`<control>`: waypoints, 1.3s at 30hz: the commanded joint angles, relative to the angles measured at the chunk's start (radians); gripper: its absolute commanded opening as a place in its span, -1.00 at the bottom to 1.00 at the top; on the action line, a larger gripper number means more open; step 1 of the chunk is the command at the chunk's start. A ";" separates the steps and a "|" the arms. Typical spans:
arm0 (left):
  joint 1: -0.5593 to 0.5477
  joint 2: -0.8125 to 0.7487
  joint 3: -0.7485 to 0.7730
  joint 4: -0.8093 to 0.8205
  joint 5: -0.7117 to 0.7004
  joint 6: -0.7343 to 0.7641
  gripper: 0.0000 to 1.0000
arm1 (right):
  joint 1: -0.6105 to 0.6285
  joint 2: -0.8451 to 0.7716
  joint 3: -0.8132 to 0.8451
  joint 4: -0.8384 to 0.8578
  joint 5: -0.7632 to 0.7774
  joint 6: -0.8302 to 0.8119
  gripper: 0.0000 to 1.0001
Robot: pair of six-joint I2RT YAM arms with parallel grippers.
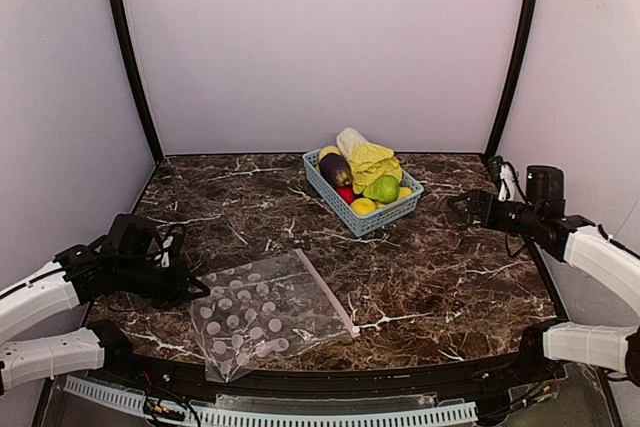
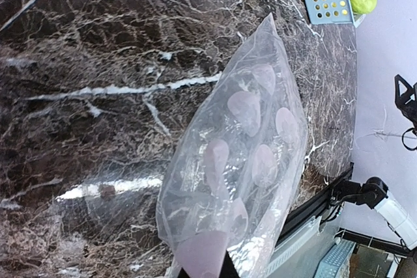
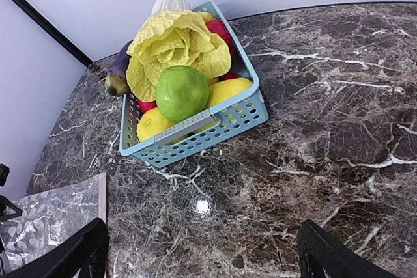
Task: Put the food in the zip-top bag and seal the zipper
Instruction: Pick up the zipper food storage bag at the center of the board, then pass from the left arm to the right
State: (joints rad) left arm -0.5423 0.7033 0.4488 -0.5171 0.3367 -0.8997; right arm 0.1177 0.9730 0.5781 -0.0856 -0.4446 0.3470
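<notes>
The zip-top bag [image 1: 268,312] is partly lifted off the table near the table's front edge, and its pink zipper [image 1: 330,292] runs along the right side. My left gripper [image 1: 190,290] is shut on the bag's left edge. In the left wrist view the bag [image 2: 247,141] rises from the pinched edge at my left gripper [image 2: 221,269]. The food sits in a light blue basket [image 1: 386,218]: yellow cabbage [image 3: 176,47], eggplant [image 1: 335,169], green fruit [image 3: 182,92] and yellow fruit [image 3: 153,124]. My right gripper [image 1: 466,205] hovers open to the right of the basket, with nothing between its fingers [image 3: 85,252].
The basket [image 3: 215,131] stands at the back centre of the dark marble table [image 1: 450,267]. Pale walls and black corner posts [image 1: 130,57] enclose the table. The bag's corner [image 3: 45,216] shows at the lower left of the right wrist view.
</notes>
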 commanded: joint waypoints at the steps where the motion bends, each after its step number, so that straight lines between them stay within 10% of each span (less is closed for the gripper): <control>1: -0.004 0.066 0.066 0.047 0.055 0.100 -0.98 | 0.015 0.002 0.037 0.014 -0.003 -0.015 0.97; 22: -0.004 0.396 0.502 0.261 0.207 0.775 -0.99 | 0.168 0.039 0.095 0.061 -0.213 -0.056 0.97; 39: -0.004 0.364 0.554 0.321 0.422 0.894 -0.99 | 0.354 0.242 0.187 0.366 -0.406 0.024 0.61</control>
State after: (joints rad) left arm -0.5426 1.1145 1.0145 -0.2302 0.7223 -0.0315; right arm 0.4431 1.1786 0.7193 0.2092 -0.8101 0.3626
